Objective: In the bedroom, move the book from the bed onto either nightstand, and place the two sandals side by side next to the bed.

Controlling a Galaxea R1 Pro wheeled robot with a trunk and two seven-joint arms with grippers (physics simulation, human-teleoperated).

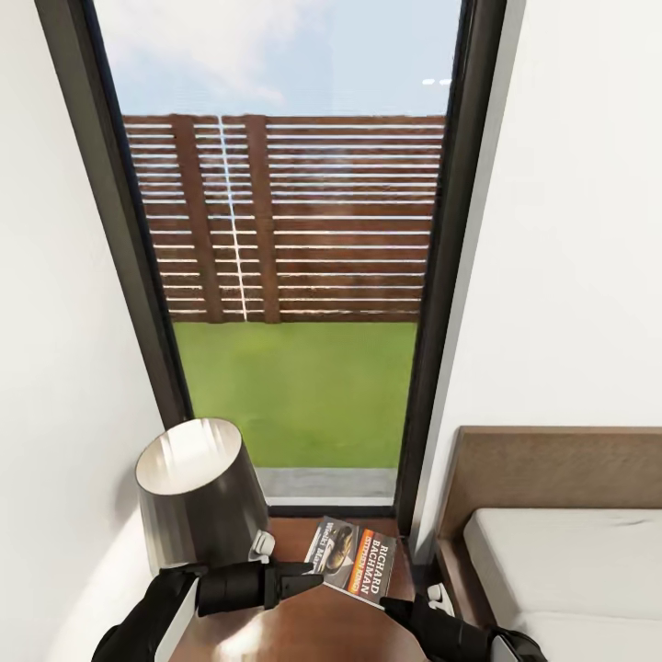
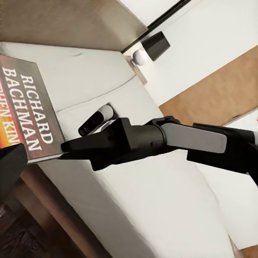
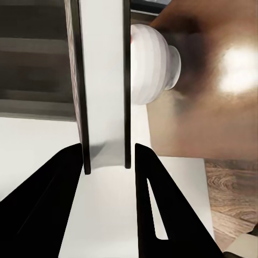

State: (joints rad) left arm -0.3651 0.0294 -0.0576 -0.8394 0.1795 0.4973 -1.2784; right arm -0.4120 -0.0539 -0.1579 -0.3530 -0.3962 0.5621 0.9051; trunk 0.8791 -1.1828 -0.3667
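The book (image 1: 354,552), dark-covered with an orange band and white lettering, lies flat over the back of the dark brown nightstand (image 1: 303,630), beside the bed (image 1: 570,570). I cannot tell whether it rests on the wood. My right gripper (image 1: 397,602) is shut on the book's near corner. In the right wrist view both black fingers (image 3: 64,177) clasp the book's edge (image 3: 105,80). The left wrist view shows the book (image 2: 27,102) with the right gripper (image 2: 69,146) at its edge. My left gripper (image 1: 313,575) is at the near left corner of the book. The sandals are out of view.
A grey-shaded lamp (image 1: 198,487) with a white ribbed base (image 3: 156,64) stands on the nightstand's left side. A tall dark-framed window (image 1: 294,276) lies straight ahead, with white walls either side. The brown headboard (image 1: 552,469) rises at the right.
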